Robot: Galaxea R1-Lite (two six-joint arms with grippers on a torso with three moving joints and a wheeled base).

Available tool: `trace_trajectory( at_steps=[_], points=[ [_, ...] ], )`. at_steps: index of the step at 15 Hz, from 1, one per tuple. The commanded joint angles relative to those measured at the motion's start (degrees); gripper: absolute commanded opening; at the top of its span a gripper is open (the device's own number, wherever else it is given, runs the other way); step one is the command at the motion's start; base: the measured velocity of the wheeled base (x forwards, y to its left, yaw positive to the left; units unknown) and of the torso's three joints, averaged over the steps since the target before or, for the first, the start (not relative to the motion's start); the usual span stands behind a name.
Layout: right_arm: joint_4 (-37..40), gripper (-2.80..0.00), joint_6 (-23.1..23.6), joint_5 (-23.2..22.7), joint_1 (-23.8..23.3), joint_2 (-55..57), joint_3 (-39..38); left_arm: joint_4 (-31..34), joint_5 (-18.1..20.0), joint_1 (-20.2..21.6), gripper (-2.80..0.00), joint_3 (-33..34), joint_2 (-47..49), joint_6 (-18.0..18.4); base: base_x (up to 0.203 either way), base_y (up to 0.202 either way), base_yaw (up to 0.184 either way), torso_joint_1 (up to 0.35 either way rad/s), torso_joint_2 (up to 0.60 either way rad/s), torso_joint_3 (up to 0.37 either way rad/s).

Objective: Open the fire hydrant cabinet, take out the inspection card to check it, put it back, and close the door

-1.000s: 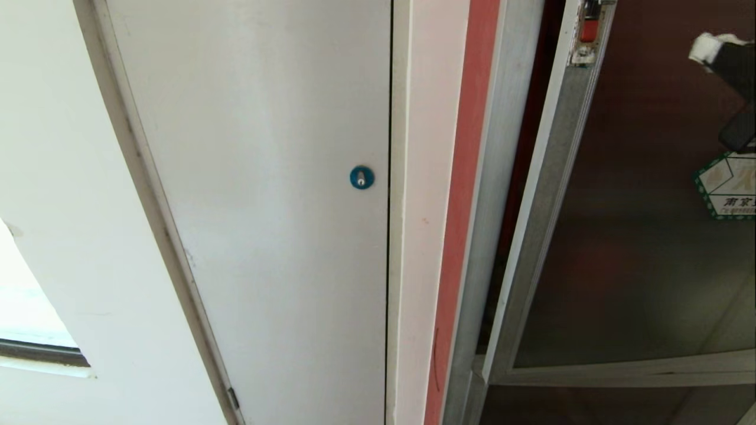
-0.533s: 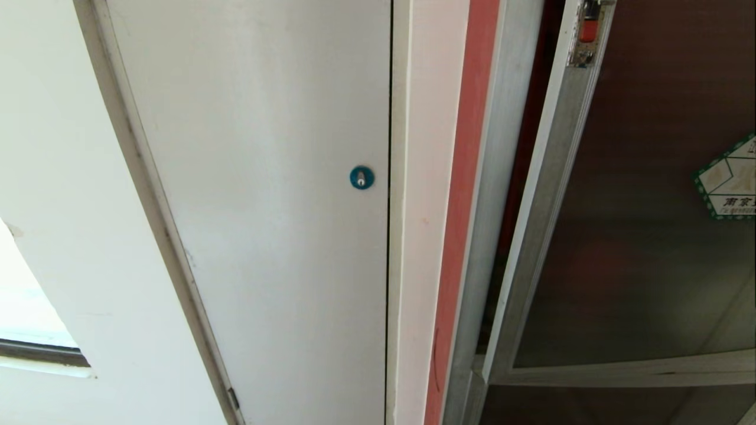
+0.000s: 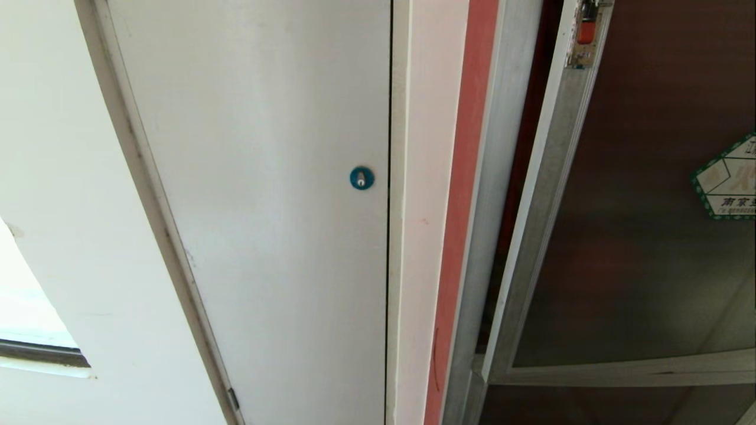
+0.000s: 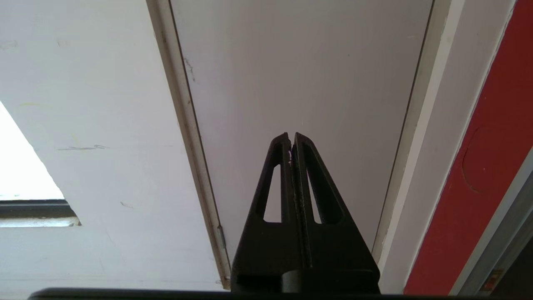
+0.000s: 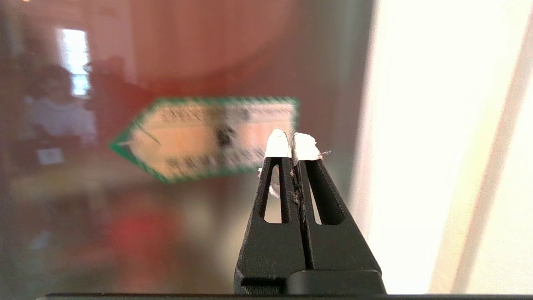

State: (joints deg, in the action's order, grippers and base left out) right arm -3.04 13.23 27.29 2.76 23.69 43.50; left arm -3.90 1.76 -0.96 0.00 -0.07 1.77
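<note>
Fingertips pressed together on my right claw (image 5: pixel 292 143), empty, before the dark-glass aluminium-framed door (image 3: pixel 644 236) with its green-bordered hexagonal sticker (image 5: pixel 208 139). My left claw (image 4: pixel 291 139), likewise closed, faces the plain white door (image 4: pixel 300 83).

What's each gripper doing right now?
Left gripper: shut, empty, facing the white door.
Right gripper: shut, empty, facing the glass door's sticker.

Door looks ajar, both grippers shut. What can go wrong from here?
1. The glass door stands ajar from the cabinet frame; it may not latch unless pushed home.
2. The right gripper is shut and empty, pointed at the sticker; a push there lands on glass.
3. The left gripper faces the white door, likely no help.
</note>
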Motion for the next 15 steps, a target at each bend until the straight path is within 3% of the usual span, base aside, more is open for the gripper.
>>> trace_trajectory(
  at_steps=[1, 3, 5, 7, 10, 12, 15],
  points=[
    [5.66, -2.8, 0.05, -1.92, -2.12, -9.4, -0.46, -0.05, 0.0, 0.0, -2.8, 1.58, 0.07, -0.01, 0.0, 0.0, 0.0, 0.0, 0.0, 0.0],
    [10.43, -2.8, -0.53, -7.56, -2.15, -14.2, -2.9, -0.05, 0.0, 0.0, -2.8, 1.58, 0.07, -0.01, 0.0, 0.0, 0.0, 0.0, 0.0, 0.0],
    [13.0, -2.8, -2.58, -16.38, -2.21, -18.32, -8.98, -0.05, 0.0, 0.0, -2.8, 1.58, 0.07, -0.01, 0.0, 0.0, 0.0, 0.0, 0.0, 0.0],
    [13.68, -2.8, -4.33, -19.96, -2.22, -21.69, -16.59, -0.05, 0.0, 0.0, -2.8, 1.58, 0.07, -0.01, 0.0, 0.0, 0.0, 0.0, 0.0, 0.0],
    [7.13, -2.8, -9.56, -23.68, -2.23, -23.35, -29.23, -0.05, 0.0, 0.0, -2.8, 1.58, 0.07, -0.01, 0.0, 0.0, 0.0, 0.0, 0.0, 0.0],
    [0.54, -2.8, -10.67, -27.7, -2.23, -23.59, -36.96, -0.05, 0.0, 0.0, -2.8, 1.58, 0.07, -0.01, 0.0, 0.0, 0.0, 0.0, 0.0, 0.0],
    [-5.11, -2.8, -10.65, -30.22, -2.23, -23.69, -43.33, -0.05, 0.0, 0.0, -2.8, 1.58, 0.07, -0.01, 0.0, 0.0, 0.0, 0.0, 0.0, 0.0]
  ],
)
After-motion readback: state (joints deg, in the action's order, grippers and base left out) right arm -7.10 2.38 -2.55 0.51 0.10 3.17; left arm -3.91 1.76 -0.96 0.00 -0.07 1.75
